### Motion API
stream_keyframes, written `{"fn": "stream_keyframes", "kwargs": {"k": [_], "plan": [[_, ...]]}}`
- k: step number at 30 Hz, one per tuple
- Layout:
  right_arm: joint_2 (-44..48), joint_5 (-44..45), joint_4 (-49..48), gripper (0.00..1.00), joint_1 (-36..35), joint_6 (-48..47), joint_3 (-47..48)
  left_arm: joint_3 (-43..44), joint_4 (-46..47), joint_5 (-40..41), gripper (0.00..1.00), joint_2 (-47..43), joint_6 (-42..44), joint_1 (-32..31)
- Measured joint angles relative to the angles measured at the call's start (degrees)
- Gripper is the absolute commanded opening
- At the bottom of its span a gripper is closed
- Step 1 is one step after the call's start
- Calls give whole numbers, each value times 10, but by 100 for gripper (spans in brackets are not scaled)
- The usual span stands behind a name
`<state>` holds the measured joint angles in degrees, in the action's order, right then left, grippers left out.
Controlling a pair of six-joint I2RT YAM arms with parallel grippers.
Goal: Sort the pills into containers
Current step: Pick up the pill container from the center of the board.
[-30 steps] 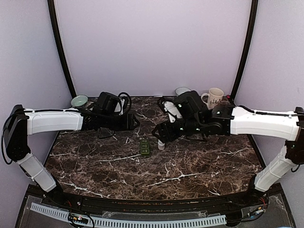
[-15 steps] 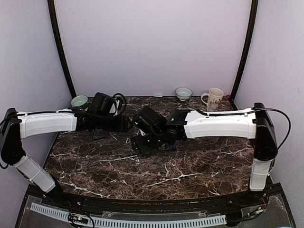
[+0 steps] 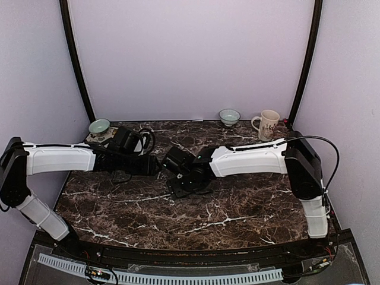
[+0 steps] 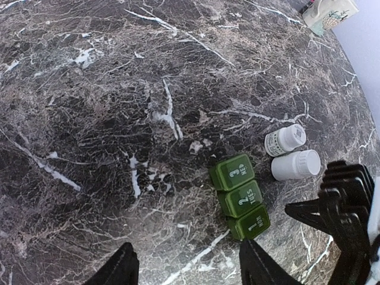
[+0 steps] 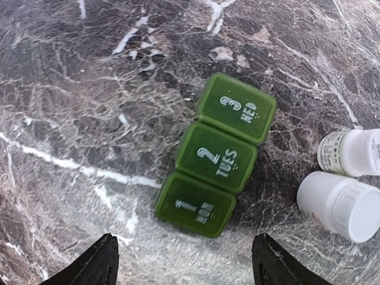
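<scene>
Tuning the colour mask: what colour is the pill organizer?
Pill organizer is green, white lettering; clearest in right wrist view.

Green pill box, three lids in a row, pale print:
- lid one: "1 MON"
- lid two: "2 TUES"
- lid three: "3 WED"

White bottle: paper label, print too small to read.

Mug: dark marking on the side, not legible.
</scene>
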<state>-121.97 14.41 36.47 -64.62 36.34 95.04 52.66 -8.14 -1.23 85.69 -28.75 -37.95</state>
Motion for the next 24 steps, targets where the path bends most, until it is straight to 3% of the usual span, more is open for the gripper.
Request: {"fn": "stream_keyframes", "kwargs": {"k": [18, 24], "plan": [[-79, -15, 17, 74, 26, -7, 85, -38, 25, -14, 59, -21, -5, 5], [-81, -18, 29, 67, 28, -10, 90, -38, 33, -14, 60, -21, -5, 7]]}}
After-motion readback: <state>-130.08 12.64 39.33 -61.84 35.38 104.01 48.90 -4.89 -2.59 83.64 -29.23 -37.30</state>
